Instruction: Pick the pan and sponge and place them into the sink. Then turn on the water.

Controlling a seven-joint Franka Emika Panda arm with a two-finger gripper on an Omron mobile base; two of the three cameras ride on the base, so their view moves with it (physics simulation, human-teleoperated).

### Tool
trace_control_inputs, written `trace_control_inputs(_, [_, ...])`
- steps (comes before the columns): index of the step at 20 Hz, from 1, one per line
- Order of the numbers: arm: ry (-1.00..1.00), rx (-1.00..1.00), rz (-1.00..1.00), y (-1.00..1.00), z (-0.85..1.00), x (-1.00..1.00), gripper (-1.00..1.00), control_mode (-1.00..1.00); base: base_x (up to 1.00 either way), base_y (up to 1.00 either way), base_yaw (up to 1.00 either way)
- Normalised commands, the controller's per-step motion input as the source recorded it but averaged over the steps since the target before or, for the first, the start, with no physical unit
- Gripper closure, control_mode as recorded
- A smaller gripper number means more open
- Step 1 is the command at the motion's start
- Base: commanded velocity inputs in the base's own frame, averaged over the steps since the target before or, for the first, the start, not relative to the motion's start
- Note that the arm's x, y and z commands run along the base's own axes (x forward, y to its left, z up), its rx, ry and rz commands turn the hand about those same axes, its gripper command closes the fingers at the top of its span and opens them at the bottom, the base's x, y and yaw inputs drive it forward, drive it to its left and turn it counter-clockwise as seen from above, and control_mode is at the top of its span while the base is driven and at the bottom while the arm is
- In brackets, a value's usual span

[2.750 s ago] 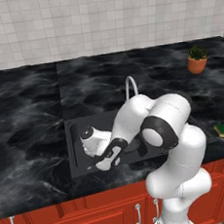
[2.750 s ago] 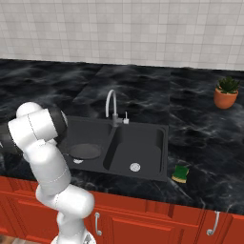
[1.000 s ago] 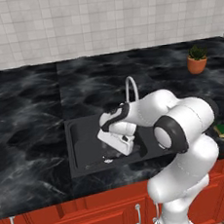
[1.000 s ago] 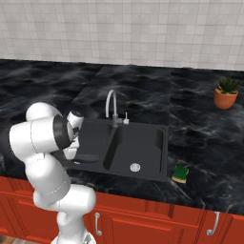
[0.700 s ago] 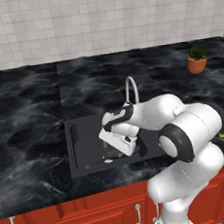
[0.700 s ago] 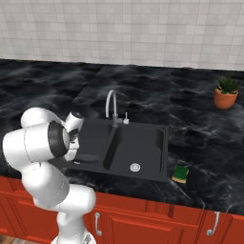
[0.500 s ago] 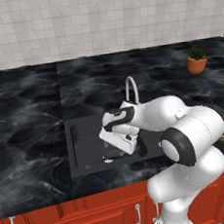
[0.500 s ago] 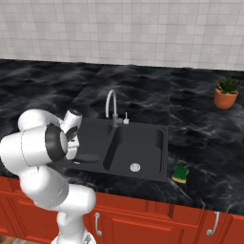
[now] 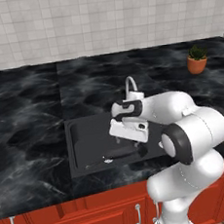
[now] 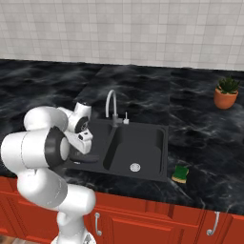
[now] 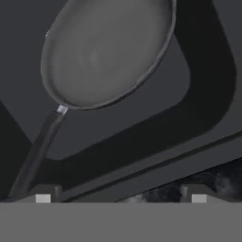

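With the pan [image 11: 106, 52] lying in the sink [image 10: 143, 147] basin, the gripper [image 11: 120, 197] hangs released above it; best lift clear of the handle, then swing toward the sponge [image 10: 180, 173] at four o'clock.

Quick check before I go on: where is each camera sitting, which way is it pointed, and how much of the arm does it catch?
Left base view: behind-left of the arm, looking down over the sink; arm rises lower right, gripper above the pan.
Right base view: behind-right, same sink, faucet, sponge on the counter; arm lower left.
Hand view: looks along the open fingertips into the pan.
Shared: pan in the sink's basin.
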Motion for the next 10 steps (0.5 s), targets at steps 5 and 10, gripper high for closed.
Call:
trace_control_inputs(5, [0.0, -0.09, 0.41, -0.8, 0.0, -0.03, -1.0, -1.0, 0.0, 0.0, 0.0])
trace_control_inputs(10, [-0.06, -0.1, 0.49, -0.81, 0.0, -0.54, -1.0, -1.0, 0.0, 0.0, 0.0])
